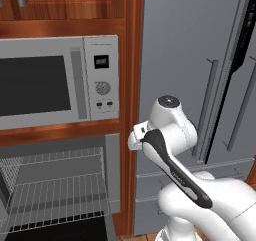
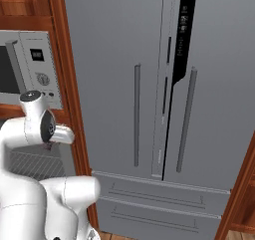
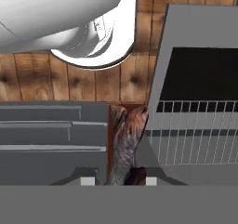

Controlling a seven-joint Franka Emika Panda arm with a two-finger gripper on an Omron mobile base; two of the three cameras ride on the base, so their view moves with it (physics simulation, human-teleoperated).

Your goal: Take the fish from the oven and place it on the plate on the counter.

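Note:
In the hand view, the fish (image 3: pixel 123 146) is a slim, mottled grey-brown body that hangs lengthwise between my fingertips. My gripper (image 3: pixel 120 181) is shut on it and points down at the wooden floor. The oven (image 1: pixel 55 185) stands open at the lower left of the left base view, with its wire rack (image 1: pixel 60 195) bare. In the hand view the oven's lowered door with its dark window (image 3: pixel 200 74) and the rack (image 3: pixel 195 130) lie to the right of the fish. The plate and the counter are out of view.
A grey microwave (image 1: pixel 60 80) sits above the oven in a reddish-brown cabinet. The tall grey fridge (image 2: pixel 149 84) with bar handles stands to the right, and its lower drawers (image 3: pixel 46 135) are left of the fish. My own white arm (image 1: pixel 175 150) crosses in front of the fridge.

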